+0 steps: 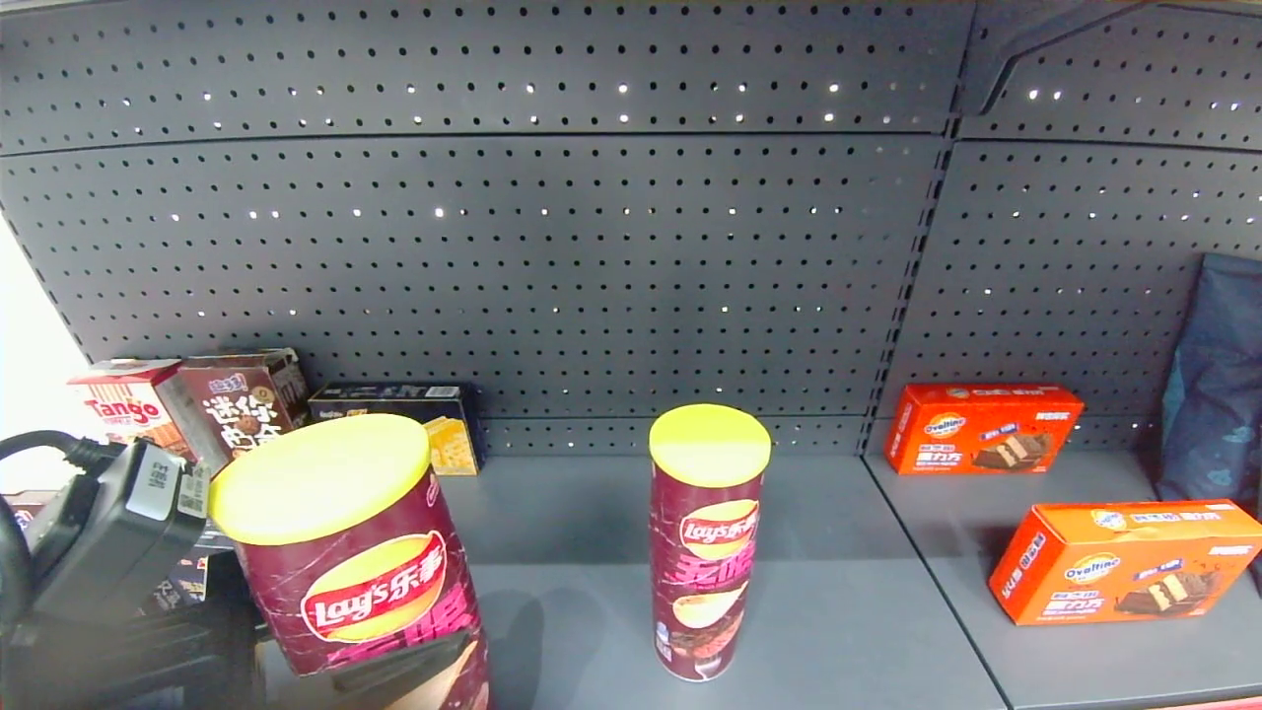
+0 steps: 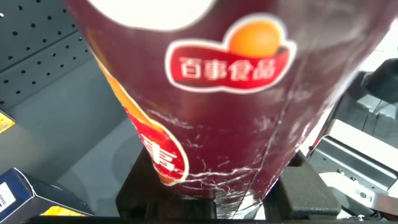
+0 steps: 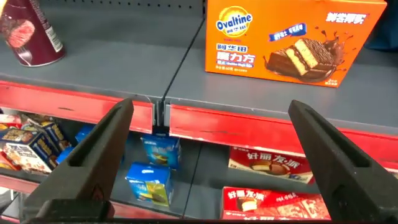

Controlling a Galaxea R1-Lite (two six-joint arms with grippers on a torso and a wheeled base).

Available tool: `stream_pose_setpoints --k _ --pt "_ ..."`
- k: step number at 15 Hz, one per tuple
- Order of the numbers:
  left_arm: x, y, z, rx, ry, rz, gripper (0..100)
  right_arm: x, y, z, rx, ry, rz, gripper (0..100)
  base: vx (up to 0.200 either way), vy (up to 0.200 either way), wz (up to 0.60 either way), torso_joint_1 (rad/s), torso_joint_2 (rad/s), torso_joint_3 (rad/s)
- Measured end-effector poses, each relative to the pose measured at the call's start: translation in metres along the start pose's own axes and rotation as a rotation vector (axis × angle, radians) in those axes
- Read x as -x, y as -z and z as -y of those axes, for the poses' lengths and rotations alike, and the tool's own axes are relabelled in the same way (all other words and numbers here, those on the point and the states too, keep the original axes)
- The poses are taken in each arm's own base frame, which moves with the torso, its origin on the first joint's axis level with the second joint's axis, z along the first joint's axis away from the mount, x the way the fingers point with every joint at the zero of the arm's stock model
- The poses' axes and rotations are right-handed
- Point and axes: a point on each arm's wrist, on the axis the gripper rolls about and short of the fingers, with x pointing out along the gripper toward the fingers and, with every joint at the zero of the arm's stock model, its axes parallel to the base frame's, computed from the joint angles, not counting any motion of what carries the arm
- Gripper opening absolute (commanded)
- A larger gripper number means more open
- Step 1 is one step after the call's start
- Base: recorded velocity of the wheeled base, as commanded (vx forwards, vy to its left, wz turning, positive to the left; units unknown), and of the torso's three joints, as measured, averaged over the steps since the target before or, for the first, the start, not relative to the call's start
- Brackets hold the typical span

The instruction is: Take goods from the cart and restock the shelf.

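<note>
Your left gripper [image 2: 221, 202] was clamped around the middle of the chip can [image 1: 345, 552], which was near the shelf's [image 1: 848, 611] front edge, toward its left end. Your right gripper [image 3: 211, 168] hung spread and empty. The can looked light, stiff, slick and easily dented, so grip it gently. Its label bore a red oval logo.

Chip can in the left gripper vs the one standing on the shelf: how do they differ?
The held can is clamped around its middle by the left gripper; the shelf can stands free on the shelf. The held can leans slightly; the shelf can is upright. The held can is at the left front; the shelf can mid-shelf. Both: maroon body, yellow lid.
</note>
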Motion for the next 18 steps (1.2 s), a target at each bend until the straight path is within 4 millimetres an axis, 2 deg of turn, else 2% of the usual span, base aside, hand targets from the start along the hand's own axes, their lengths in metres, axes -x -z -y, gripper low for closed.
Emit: stream_pose_setpoints --k 7,10,15,18 --pt "0.002 0.003 0.001 0.036 -0.004 -0.001 0 0.0 0.0 0.0 -0.002 0.006 0.0 100 0.0 0.0 0.0 0.0 0.0 0.0" --pt "-0.001 0.001 0.0 0.036 0.007 -0.003 0 0.0 0.0 -0.001 -0.01 0.092 0.006 100 0.0 0.0 0.0 0.0 0.0 0.0" --pt "-0.005 -0.014 -0.003 0.032 0.029 0.028 0 0.004 0.002 -0.003 -0.004 0.143 0.071 100 0.0 0.0 0.0 0.0 0.0 0.0" --pt "-0.017 -0.032 -0.012 0.025 0.017 0.05 0 0.005 0.002 -0.003 -0.002 0.146 0.079 100 0.0 0.0 0.0 0.0 0.0 0.0"
